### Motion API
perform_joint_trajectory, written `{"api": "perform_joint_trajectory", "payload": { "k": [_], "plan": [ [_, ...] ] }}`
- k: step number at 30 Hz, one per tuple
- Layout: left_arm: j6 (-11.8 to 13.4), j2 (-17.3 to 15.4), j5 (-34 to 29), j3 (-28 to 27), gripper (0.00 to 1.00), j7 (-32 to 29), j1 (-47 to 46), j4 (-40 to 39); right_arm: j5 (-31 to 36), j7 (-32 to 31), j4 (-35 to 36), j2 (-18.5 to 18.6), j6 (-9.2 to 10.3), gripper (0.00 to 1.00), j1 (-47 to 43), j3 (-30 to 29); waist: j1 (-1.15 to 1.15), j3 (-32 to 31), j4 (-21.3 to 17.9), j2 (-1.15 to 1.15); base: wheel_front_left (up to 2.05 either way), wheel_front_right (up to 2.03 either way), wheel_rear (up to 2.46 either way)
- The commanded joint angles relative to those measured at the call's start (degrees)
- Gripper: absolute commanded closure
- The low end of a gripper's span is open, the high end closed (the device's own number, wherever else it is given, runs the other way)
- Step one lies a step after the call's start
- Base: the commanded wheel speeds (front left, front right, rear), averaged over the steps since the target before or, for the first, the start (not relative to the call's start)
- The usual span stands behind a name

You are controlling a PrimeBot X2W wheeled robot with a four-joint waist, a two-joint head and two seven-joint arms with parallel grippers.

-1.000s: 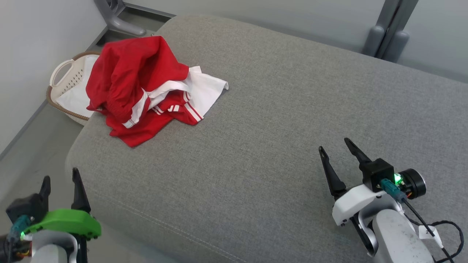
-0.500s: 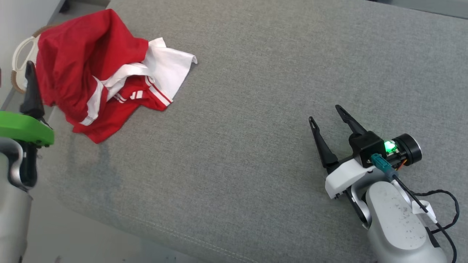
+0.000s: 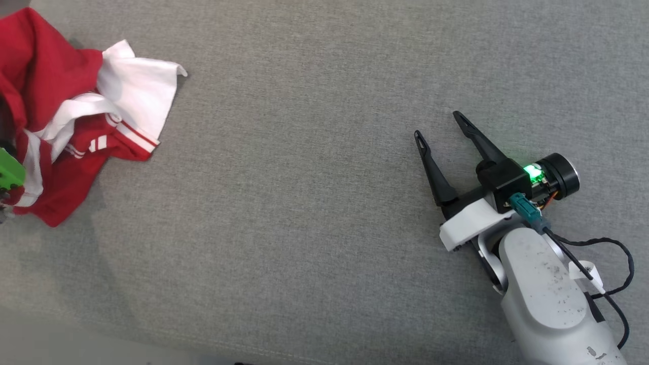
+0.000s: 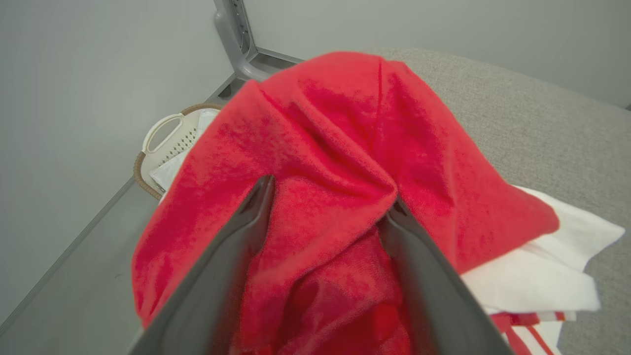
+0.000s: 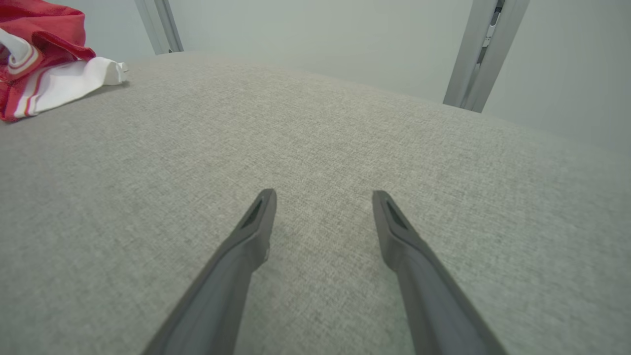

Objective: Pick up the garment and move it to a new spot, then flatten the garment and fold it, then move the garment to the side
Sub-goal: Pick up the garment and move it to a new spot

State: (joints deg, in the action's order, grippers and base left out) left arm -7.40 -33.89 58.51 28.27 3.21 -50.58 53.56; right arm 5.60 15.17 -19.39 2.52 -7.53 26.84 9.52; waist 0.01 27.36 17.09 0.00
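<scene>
The garment (image 3: 61,126) is a crumpled red piece with white panels and stripes, heaped at the far left of the grey cushion (image 3: 304,152). In the left wrist view my left gripper (image 4: 328,197) stands open, its two dark fingers pushed into the red garment (image 4: 345,148) with a fold of cloth between them. A bit of that gripper's green housing (image 3: 9,175) shows at the head view's left edge. My right gripper (image 3: 437,126) is open and holds nothing, low over bare cushion at the right. The right wrist view has the garment (image 5: 44,74) far off at upper left.
A white perforated laundry basket (image 4: 170,145) with a brown rim sits on the floor beyond the cushion's left end. Grey metal posts (image 5: 485,54) stand by the pale wall behind. The cushion's front edge (image 3: 152,344) runs along the bottom.
The head camera has tilted down and to the right, shifting the whole picture. My left gripper has moved forward from the cushion's front corner into the red garment. The right gripper stays open.
</scene>
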Motion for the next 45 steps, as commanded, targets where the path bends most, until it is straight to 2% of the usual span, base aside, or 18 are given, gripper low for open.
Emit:
{"api": "perform_joint_trajectory", "payload": {
  "k": [1, 2, 3, 4, 10, 19, 23, 26, 32, 36, 42, 45],
  "plan": [
    [-0.12, -0.58, 1.25, 1.05, 0.00, -1.36, -0.48, 0.44, -0.18, -0.03, -0.40, 0.70, 0.09, 0.00, -0.25, -0.45, -0.01, 2.21, -2.84, 0.00, 0.00, 0.00, 0.00],
    [-0.12, -0.83, 2.03, 1.52, 0.36, -1.76, -0.42, 0.77, -0.34, -0.03, -0.17, 0.73, 0.09, 0.00, -0.39, -0.68, -0.01, 2.16, -3.08, 0.00, 0.00, 0.00, 0.00],
    [-0.12, -1.10, 2.83, 2.14, 0.85, -1.33, -0.41, 0.89, -0.50, -0.03, -0.03, 0.75, 0.09, 0.00, -0.67, -0.83, -0.01, 1.95, -3.36, 0.00, 0.00, 0.00, 0.00],
    [-0.12, -1.11, 3.93, 2.28, 1.00, -0.84, -0.40, 1.13, -0.58, -0.04, 0.02, 0.75, 0.09, 0.00, -0.98, -1.04, -0.01, 1.74, -3.50, 0.00, 0.00, 0.00, 0.00],
    [-0.12, -2.25, 5.54, 5.81, 1.00, 1.65, -1.05, 1.33, -1.80, -0.03, 0.44, 0.65, 0.08, 0.00, -2.96, -1.98, -0.01, -1.24, -4.19, 0.00, 0.00, 0.00, 0.00],
    [-0.12, -4.41, 4.18, 10.90, 1.00, 11.01, -6.46, -6.41, -4.76, -0.01, 0.92, 0.51, 0.08, 0.00, -6.83, -3.32, -0.01, -8.89, -5.83, 0.00, 0.00, 0.00, 0.00],
    [-0.12, -3.63, 2.62, 12.71, 1.00, 11.94, -8.95, -11.75, -6.05, 0.00, 1.21, 0.49, 0.08, 0.00, -8.94, -3.94, -0.01, -11.87, -7.55, 0.00, 0.00, 0.00, 0.00],
    [-0.12, -2.30, 1.53, 11.78, 1.00, 12.03, -10.22, -16.50, -6.79, 0.00, 1.36, 0.49, 0.08, 0.00, -10.30, -4.00, -0.01, -13.52, -9.28, 0.00, 0.00, 0.00, 0.00],
    [-0.12, 3.40, -0.20, 9.20, 1.00, 11.93, -6.48, -26.31, -8.44, 0.00, 1.98, 0.49, 0.08, 0.00, -12.15, -3.71, -0.01, -15.95, -14.43, 0.00, 0.00, 0.00, 0.00],
    [-0.12, 9.37, -0.88, 9.16, 1.00, 11.93, -2.53, -30.16, -9.20, 0.00, 2.44, 0.48, 0.08, 0.00, -13.13, -3.67, -0.01, -16.55, -18.65, 0.00, 0.00, 0.00, 0.00],
    [-0.12, 17.07, -2.47, 13.42, 1.00, 11.95, 2.37, -30.80, -9.61, 0.00, 2.95, 0.46, 0.08, 0.00, -14.63, -2.95, -0.01, -16.42, -24.21, 0.00, 0.00, 0.00, 0.00],
    [-0.12, 19.61, -3.23, 14.90, 1.00, 11.95, 4.46, -29.85, -10.01, 0.00, 3.17, 0.47, 0.08, 0.00, -15.13, -2.69, -0.01, -16.12, -26.38, 0.00, 0.00, 0.00, 0.00]
  ]
}}
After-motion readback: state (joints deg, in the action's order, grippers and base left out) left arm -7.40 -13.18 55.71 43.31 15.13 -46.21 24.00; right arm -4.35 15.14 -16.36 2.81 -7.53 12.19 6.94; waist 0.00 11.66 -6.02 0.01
